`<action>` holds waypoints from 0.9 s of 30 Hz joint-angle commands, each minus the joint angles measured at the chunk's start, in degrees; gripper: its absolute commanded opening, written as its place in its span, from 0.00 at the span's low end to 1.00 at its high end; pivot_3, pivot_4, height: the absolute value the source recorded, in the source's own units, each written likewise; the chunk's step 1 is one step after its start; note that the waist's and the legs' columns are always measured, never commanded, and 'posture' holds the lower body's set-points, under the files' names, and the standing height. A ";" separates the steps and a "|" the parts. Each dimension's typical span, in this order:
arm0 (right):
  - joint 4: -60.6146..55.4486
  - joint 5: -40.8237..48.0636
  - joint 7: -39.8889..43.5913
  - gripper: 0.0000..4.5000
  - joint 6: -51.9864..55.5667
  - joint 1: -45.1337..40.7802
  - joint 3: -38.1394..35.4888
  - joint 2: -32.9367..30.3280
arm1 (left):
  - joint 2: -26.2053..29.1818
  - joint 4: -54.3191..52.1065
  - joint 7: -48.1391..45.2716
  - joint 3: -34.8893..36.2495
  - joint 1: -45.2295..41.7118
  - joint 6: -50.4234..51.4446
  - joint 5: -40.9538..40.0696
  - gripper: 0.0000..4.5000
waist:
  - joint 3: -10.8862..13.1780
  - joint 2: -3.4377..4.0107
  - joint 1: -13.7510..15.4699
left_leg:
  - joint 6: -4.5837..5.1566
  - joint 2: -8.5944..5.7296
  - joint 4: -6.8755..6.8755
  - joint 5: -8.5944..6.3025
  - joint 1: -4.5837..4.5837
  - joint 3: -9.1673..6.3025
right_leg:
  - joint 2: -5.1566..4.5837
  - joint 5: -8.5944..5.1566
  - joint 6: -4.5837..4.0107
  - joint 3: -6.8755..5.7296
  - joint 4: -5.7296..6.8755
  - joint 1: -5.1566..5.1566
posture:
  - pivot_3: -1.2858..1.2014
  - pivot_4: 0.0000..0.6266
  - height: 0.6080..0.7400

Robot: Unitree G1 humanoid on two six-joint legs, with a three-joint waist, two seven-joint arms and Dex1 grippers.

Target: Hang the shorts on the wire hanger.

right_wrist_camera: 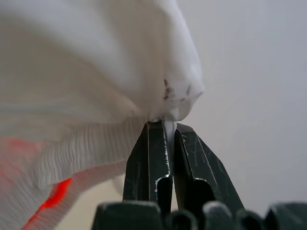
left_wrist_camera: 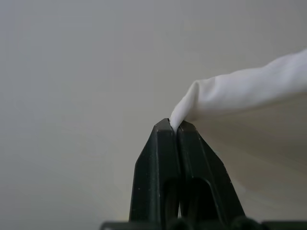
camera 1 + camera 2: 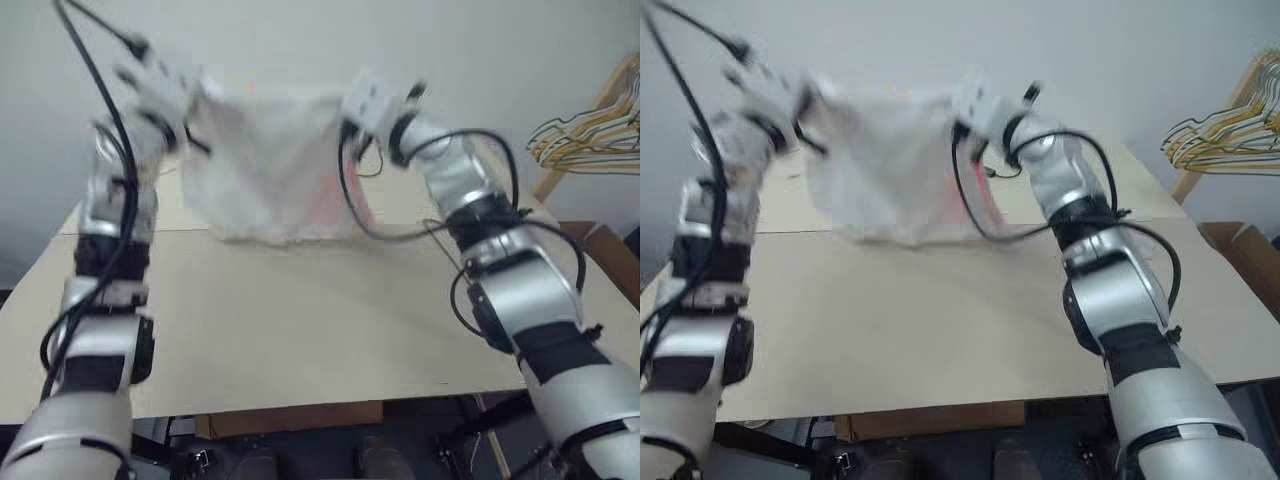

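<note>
Across the upper centre of the left eye view, the shorts (image 3: 265, 165) hang spread between the two raised arms, above the far part of the tan bench (image 3: 300, 320). The left tool (image 2: 175, 125), at upper left, is pressed together on one white corner; the right tool (image 1: 162, 125) pinches the opposite corner beside small dark marks. Yellow and tan hangers (image 3: 590, 130) show at right edge.

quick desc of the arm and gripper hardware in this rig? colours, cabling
Both arms are silver-grey shells with black bands at the joints. Loose black cables loop outside each arm up to the wrist. The left gripper and right gripper each have two tapered, matte black fingers with scuffed edges, rising from a black base.
</note>
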 commanded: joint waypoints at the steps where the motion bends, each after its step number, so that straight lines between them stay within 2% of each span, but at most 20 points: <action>1: -5.45 0.25 -7.80 0.00 -9.15 0.63 -3.85 -1.50 | 2.60 -9.34 0.52 6.29 1.35 -5.62 -3.37 0.00 | -0.01 0.00 -0.73 | 0.03 -0.10 -0.28 -0.02 -0.01 0.09 | -0.11 0.00 0.00 -0.01 0.00 -0.22 | 0.51 0.00 1.00; 3: -10.15 0.02 -6.61 0.00 -10.89 3.97 -3.55 -1.74 | 4.20 -15.89 -4.62 7.96 6.00 -4.40 -6.69 0.00 | -0.02 0.01 -1.88 | 0.10 -0.13 -0.31 -0.06 -0.35 0.19 | -0.18 -0.01 0.02 -0.03 -0.01 -0.63 | 0.51 0.00 1.00; 6: -17.70 -0.71 -1.10 0.00 -11.88 10.99 -1.11 -2.60 | 8.49 -26.00 -12.97 9.54 16.99 -0.96 -10.29 0.00 | -0.03 0.01 -3.34 | 0.21 -0.16 -0.26 -0.12 -0.42 0.16 | -0.21 -0.03 0.07 -0.07 -0.05 -0.60 | 0.51 0.00 1.00; 9: -23.66 -1.62 7.85 0.00 -13.88 20.00 3.16 -4.25 | 13.68 -36.67 -24.90 12.67 34.03 -0.21 -16.53 0.00 | -0.04 0.02 -4.68 | 0.29 -0.23 0.06 -0.09 -0.45 0.13 | -0.29 -0.15 0.29 0.00 -0.18 -0.38 | 0.50 0.00 1.00; 11: -24.90 -5.25 9.76 0.00 -16.83 25.12 6.64 -5.94 | 16.84 -41.12 -30.79 14.20 46.35 -0.69 -16.83 0.00 | 0.00 0.06 -5.29 | 0.94 -0.21 0.29 -0.40 -0.34 0.07 | -0.26 -0.18 0.31 -0.10 -0.26 0.03 | 0.51 0.00 1.00; 13: -23.95 -11.05 8.72 0.00 -18.58 28.84 10.40 -7.47 | 20.02 -43.56 -33.50 13.81 57.79 0.72 -13.12 0.00 | 0.03 0.06 -5.61 | 1.12 -0.20 0.31 -0.38 0.13 0.07 | -0.22 -0.11 0.29 -0.06 -0.65 0.57 | 0.51 0.00 1.00; 16: -23.66 -13.25 10.29 0.00 -20.33 32.94 12.91 -8.12 | 22.28 -45.80 -35.76 13.20 70.37 0.84 -9.41 0.00 | 0.12 0.13 -5.80 | 1.23 -0.16 0.30 -0.34 1.28 0.13 | -0.16 -0.19 0.28 -0.03 -0.67 1.63 | 0.51 0.00 1.00; 18: -24.85 -14.66 13.37 0.00 -21.68 34.95 14.87 -9.36 | 23.00 -47.62 -36.71 11.51 76.78 1.58 -6.95 0.00 | 0.12 0.13 -5.71 | 1.34 -0.04 0.29 -0.26 1.53 0.12 | -0.02 -0.36 0.54 -0.02 -0.71 1.90 | 0.51 0.00 1.00; 21: -28.58 -14.01 20.41 0.00 -22.93 37.43 16.41 -11.53 | 23.22 -50.51 -37.73 9.24 81.92 2.60 -4.64 0.00 | 0.13 0.12 -4.86 | 1.34 0.09 0.25 -0.27 2.10 0.10 | 0.10 -0.40 0.49 -0.01 -0.73 2.43 | 0.51 0.00 1.00; 24: -35.01 -12.40 31.18 0.00 -23.19 39.87 17.78 -15.85 | 24.79 -55.16 -41.06 7.81 86.47 5.40 -3.73 0.00 | 0.12 0.11 -3.82 | 1.34 0.10 0.20 -0.28 2.13 0.10 | 0.11 -0.42 0.44 -0.01 -0.73 2.44 | 0.51 0.00 1.00; 27: -40.65 -10.11 40.00 0.00 -22.11 41.56 17.87 -19.32 | 27.46 -59.57 -46.56 9.78 91.77 9.17 -4.85 0.00 | 0.12 0.11 -3.15 | 1.39 0.14 0.19 -0.38 2.13 0.16 | 0.13 -0.45 0.33 0.01 -0.73 2.41 | 0.51 0.00 1.00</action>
